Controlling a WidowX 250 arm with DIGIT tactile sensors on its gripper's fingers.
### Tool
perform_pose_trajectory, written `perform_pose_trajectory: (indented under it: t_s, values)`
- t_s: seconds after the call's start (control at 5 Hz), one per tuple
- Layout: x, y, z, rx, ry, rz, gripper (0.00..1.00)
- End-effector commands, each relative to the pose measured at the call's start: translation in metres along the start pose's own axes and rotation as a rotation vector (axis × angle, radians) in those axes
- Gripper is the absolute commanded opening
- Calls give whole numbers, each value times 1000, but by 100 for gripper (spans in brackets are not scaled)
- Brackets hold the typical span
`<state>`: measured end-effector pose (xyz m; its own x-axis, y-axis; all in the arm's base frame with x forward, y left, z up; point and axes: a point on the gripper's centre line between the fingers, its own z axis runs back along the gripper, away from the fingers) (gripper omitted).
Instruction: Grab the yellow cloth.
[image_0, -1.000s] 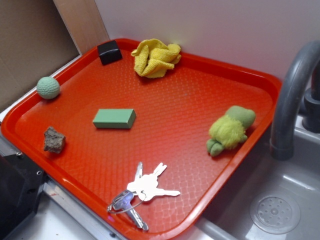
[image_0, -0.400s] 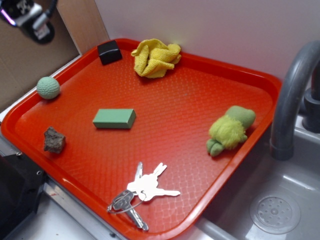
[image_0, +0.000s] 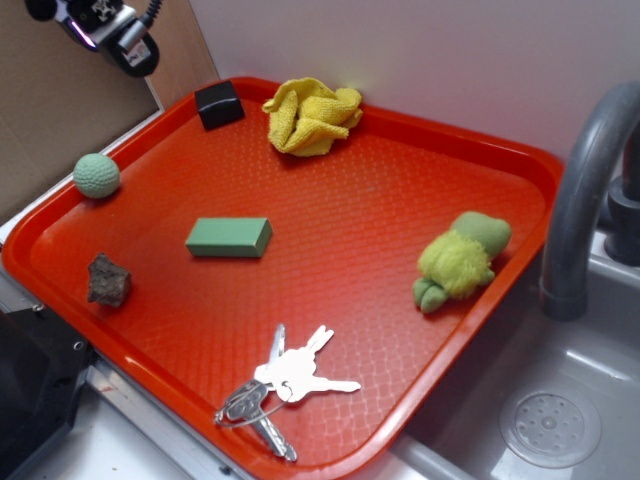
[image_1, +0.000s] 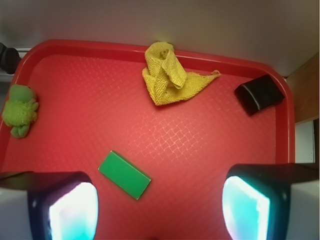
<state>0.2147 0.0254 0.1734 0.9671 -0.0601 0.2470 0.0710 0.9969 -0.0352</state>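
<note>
The yellow cloth (image_0: 312, 116) lies crumpled at the far edge of the red tray (image_0: 420, 140), against the white wall. In the wrist view the yellow cloth (image_1: 170, 75) shows at the top centre, folded into a peak with a corner spread to the right. My gripper (image_1: 159, 210) hangs high above the tray, open, with nothing between its fingers (image_1: 247, 207). In the exterior view only part of the gripper (image_0: 105, 28) shows at the top left corner, well left of the cloth.
On the tray lie a green block (image_0: 229, 237), a black block (image_0: 218, 104), a green ball (image_0: 96, 175), a brown rock (image_0: 108, 280), keys (image_0: 285, 385) and a yellow-green plush toy (image_0: 460, 260). A grey faucet (image_0: 585, 190) and sink (image_0: 550, 425) are at the right.
The gripper has come into the exterior view at the top left and moved right, toward the tray. Nothing on the tray has moved.
</note>
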Motion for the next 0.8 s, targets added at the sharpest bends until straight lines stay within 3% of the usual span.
perform_pose_trajectory:
  t_s: [0.0,0.2,0.4,0.6]
  values:
    - [9,-1,8,12,-34,-1,100]
    - [9,-1,8,12,-34,-1,100]
    - [38,-9,-26,-46,-103,-67,100]
    - [54,-3,-50,-21,-137,-61,100]
